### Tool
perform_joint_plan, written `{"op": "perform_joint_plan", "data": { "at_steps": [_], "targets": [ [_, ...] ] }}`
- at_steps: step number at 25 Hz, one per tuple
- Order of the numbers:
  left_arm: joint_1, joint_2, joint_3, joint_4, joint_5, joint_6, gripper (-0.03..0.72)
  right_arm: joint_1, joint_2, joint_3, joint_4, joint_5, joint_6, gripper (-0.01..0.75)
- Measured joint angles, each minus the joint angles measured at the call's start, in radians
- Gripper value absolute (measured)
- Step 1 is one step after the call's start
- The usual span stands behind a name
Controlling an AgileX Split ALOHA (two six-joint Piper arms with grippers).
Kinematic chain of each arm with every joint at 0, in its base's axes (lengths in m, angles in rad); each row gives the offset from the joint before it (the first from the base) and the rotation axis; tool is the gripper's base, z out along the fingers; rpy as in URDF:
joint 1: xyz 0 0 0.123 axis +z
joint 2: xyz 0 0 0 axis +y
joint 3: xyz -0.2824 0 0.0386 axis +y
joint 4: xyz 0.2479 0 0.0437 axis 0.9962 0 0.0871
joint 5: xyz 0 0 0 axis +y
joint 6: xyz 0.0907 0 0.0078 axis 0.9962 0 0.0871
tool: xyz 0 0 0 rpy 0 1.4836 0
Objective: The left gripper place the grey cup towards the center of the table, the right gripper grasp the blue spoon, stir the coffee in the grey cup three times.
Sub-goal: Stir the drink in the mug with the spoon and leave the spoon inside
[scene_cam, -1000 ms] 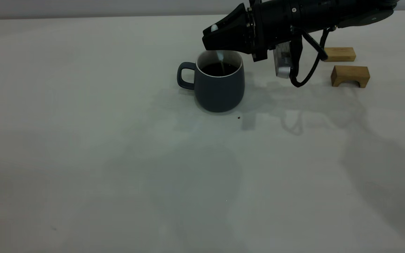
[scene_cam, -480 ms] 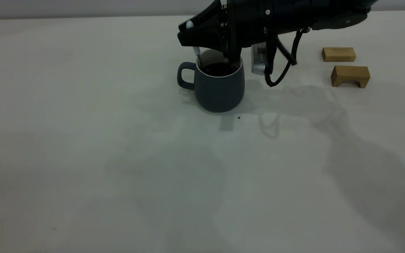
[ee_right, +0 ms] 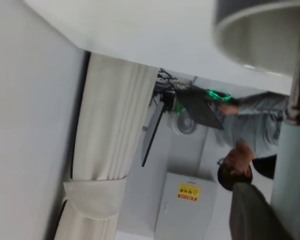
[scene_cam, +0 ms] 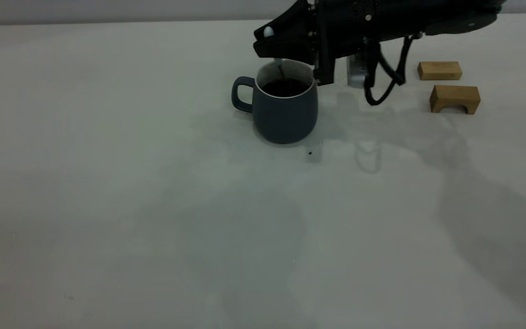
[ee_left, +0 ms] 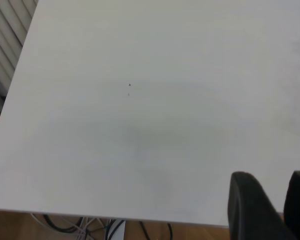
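The grey cup [scene_cam: 286,112] stands on the table [scene_cam: 153,205] with its handle pointing left and dark coffee [scene_cam: 285,87] inside. My right gripper [scene_cam: 267,42] reaches in from the upper right, just above the rim, and is shut on the blue spoon [scene_cam: 281,68]. The spoon's pale handle end pokes out above the fingers and its neck dips into the coffee just left of centre. In the right wrist view the spoon's handle [ee_right: 290,165] runs toward the cup's rim [ee_right: 255,42]. Over a bare corner of the table, my left gripper [ee_left: 284,192] shows slightly parted fingers holding nothing.
Two small wooden blocks [scene_cam: 439,70] [scene_cam: 454,98] lie at the back right, behind the right arm's hanging cable [scene_cam: 381,91]. A dark speck [scene_cam: 310,153] sits just in front of the cup. A person [ee_right: 240,165] is beyond the table's far edge.
The right gripper swung left across the cup with the spoon, then came back right. The spoon's neck moved from mid-cup to the left rim and now stands left of centre. The cup stayed put.
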Motion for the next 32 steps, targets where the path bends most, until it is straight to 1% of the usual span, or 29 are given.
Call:
{"op": "perform_joint_plan", "data": {
  "at_steps": [4, 11, 14, 16, 25, 27, 29, 32],
  "targets": [
    [0.000, 0.000, 0.000, 0.000, 0.000, 0.000, 0.242, -0.005, 0.000, 0.000, -0.076, 0.021, 0.046, 0.136],
    [0.000, 0.000, 0.000, 0.000, 0.000, 0.000, 0.242, -0.005, 0.000, 0.000, -0.173, 0.034, 0.049, 0.136],
    [0.000, 0.000, 0.000, 0.000, 0.000, 0.000, 0.242, -0.005, 0.000, 0.000, -0.210, 0.042, 0.048, 0.165],
    [0.000, 0.000, 0.000, 0.000, 0.000, 0.000, 0.242, -0.005, 0.000, 0.000, -0.239, 0.041, 0.046, 0.215],
    [0.000, 0.000, 0.000, 0.000, 0.000, 0.001, 0.242, -0.005, -0.002, 0.000, -0.299, 0.053, -0.004, 0.558],
    [0.000, 0.000, 0.000, 0.000, 0.000, 0.001, 0.242, -0.005, -0.016, 0.000, -0.317, 0.049, -0.034, 0.621],
    [0.000, 0.000, 0.000, 0.000, 0.000, 0.001, 0.242, -0.006, -0.048, 0.000, -0.326, 0.034, -0.093, 0.661],
    [0.000, 0.000, 0.000, 0.000, 0.000, 0.001, 0.242, -0.006, -0.117, 0.000, -0.339, 0.018, -0.218, 0.671]
  ]
}}
